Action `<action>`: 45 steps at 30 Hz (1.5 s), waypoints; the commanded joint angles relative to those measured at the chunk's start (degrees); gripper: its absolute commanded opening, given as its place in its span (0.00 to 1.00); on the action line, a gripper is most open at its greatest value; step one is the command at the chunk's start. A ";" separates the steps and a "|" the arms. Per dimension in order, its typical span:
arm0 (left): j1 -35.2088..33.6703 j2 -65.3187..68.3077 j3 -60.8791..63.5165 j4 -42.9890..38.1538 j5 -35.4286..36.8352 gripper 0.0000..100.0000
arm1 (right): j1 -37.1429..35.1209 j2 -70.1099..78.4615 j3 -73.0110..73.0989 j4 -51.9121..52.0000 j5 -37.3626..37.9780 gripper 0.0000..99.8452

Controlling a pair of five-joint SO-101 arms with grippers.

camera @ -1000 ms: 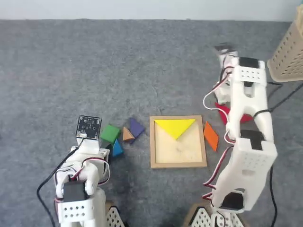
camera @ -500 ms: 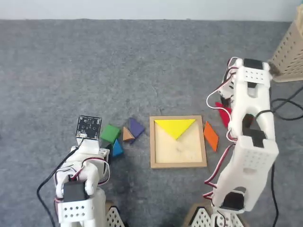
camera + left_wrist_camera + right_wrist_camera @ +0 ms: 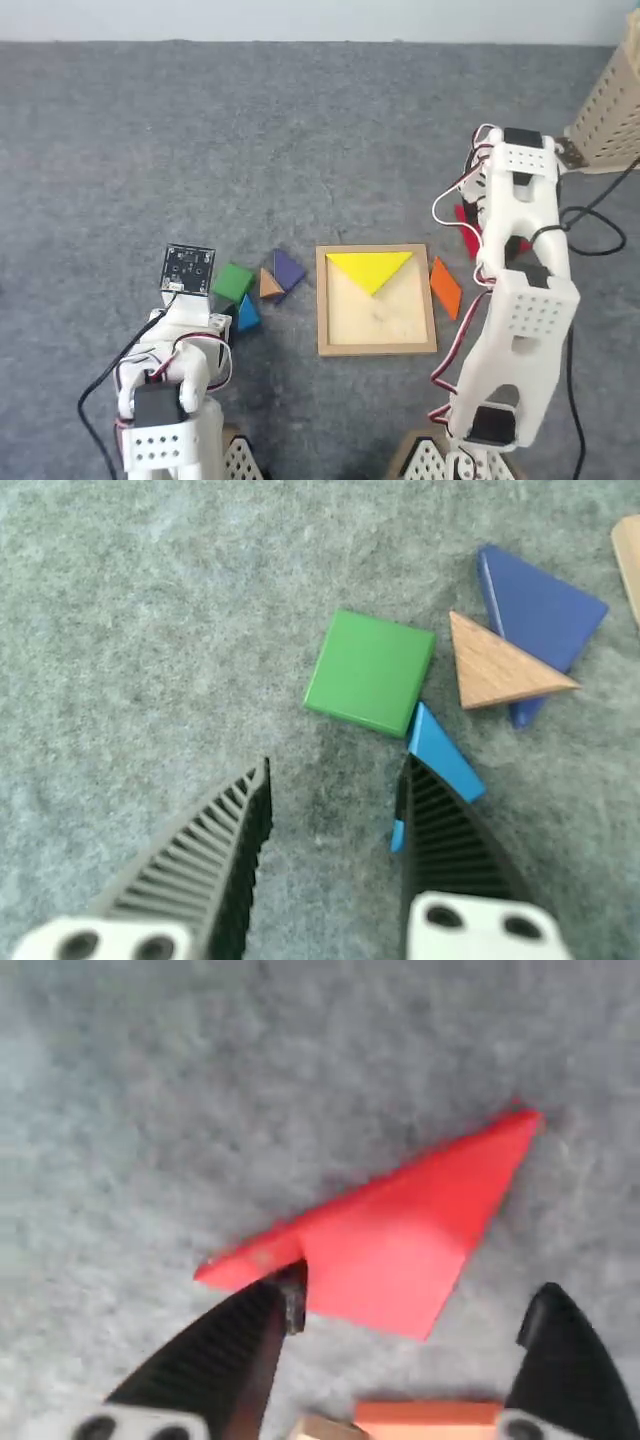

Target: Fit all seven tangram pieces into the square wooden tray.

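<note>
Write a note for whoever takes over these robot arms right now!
Left gripper: fingers open, empty, over the carpet near the green square.
Right gripper: fingers open, over the red triangle, not gripping it.
Done: yellow triangle lies in the tray.
Left: six pieces. Red triangle and orange piece on the right arm's side; green square, light blue triangle, wood triangle, dark blue triangle on the left arm's side.

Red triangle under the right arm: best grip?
Probably from straight above, pinching edge to edge across the middle: the red triangle lies flat on the carpet, so only its thin sides offer hold. The right gripper hangs open over it.
</note>
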 commanded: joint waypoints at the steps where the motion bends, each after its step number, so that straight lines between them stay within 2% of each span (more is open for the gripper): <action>1: -0.18 -0.97 -0.48 0.26 -0.44 0.19 | 2.77 1.89 -2.81 -0.66 -1.05 0.34; 12: -0.18 -0.97 -0.48 0.26 -0.44 0.19 | 2.15 -4.18 -9.41 7.87 -1.14 0.34; 14: -0.18 -0.97 -0.48 0.26 -0.44 0.19 | 2.15 -4.53 -10.55 7.87 -1.41 0.34; 17: -0.18 -0.97 -0.48 0.26 -0.44 0.19 | 2.24 -4.53 -10.81 7.78 -5.63 0.34; 21: -0.18 -0.97 -0.48 0.26 -0.44 0.19 | 2.51 -4.35 -10.55 3.91 -7.56 0.34; 28: -0.18 -0.97 -0.48 0.26 -0.44 0.19 | 2.77 -3.47 -10.55 2.59 -7.56 0.34; 37: -0.18 -0.97 -0.48 0.26 -0.44 0.19 | 3.21 5.76 -10.81 1.80 -6.51 0.34; 39: -0.18 -0.97 -0.48 0.26 -0.44 0.19 | 3.38 5.76 -10.81 4.26 -0.53 0.34; 45: -0.18 -0.97 -0.48 0.26 -0.44 0.19 | 4.88 4.44 -14.95 8.22 31.38 0.28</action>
